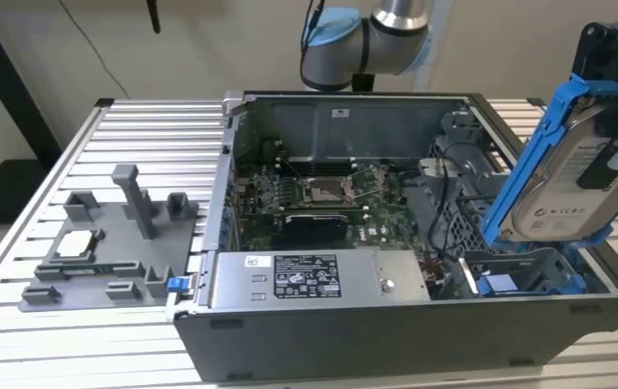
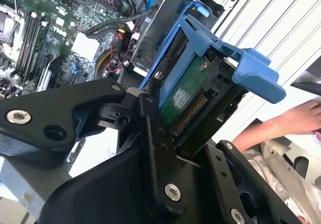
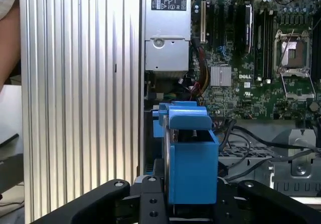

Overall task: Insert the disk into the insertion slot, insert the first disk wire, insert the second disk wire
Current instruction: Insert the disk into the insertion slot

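Blue plastic carrier plus silver-grey body: the disk is clamped in the claw, black fingers closed on its lower end in both wrist views. It is in the air, steeply tilted and near upright, at the exterior view's right edge. Just under it sits the insertion slot, a grey sheet-metal bay in the near right corner of the open computer case. The disk is not in the slot, and something blue already lies down in the bay. Risk, as a judgement: at this tilt the carrier's leading edge could catch on the bay's metal wall and jam or twist in the grip. Black cables run just beside the bay and look likely to get pinched or snagged if the disk comes in off-line. Beside the bay, toward the exterior view's left, is the grey power-supply box. Behind that is the green motherboard. Outside the case on the ribbed metal worktop stands a grey fixture tray, well apart from the work. A person's arm shows in the second wrist view, off the worktop's edge and near enough to be a hazard. The robot arm rises behind the case.
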Motion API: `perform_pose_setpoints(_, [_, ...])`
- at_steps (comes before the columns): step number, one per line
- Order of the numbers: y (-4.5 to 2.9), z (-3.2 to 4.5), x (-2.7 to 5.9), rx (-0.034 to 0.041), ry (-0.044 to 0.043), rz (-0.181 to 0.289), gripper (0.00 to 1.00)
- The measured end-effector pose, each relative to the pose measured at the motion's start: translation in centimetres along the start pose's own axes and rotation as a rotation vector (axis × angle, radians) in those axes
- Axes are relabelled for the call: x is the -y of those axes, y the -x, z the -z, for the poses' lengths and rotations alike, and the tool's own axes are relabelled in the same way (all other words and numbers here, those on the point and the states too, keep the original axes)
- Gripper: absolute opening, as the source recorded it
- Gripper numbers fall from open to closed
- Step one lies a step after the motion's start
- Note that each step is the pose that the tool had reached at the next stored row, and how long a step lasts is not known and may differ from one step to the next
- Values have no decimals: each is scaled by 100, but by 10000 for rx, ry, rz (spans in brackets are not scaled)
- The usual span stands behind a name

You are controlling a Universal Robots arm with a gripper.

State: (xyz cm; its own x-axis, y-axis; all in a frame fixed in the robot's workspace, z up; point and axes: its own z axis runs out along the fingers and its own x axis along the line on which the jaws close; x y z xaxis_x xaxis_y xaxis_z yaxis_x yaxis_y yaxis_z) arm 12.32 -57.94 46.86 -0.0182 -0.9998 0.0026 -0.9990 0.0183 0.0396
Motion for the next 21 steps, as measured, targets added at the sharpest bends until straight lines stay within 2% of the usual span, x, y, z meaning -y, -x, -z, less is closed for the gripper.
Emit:
perform_pose_setpoints(16, [-22, -173, 26, 0, 0, 0, 0])
perform_pose_setpoints(17, [-22, -185, 26, 9, 0, 0, 0])
perform_pose_setpoints(20, [-25, -206, 28, 129, 2, 5, 0])
perform_pose_setpoints(21, [-26, -216, 30, 150, 2, 6, 0])
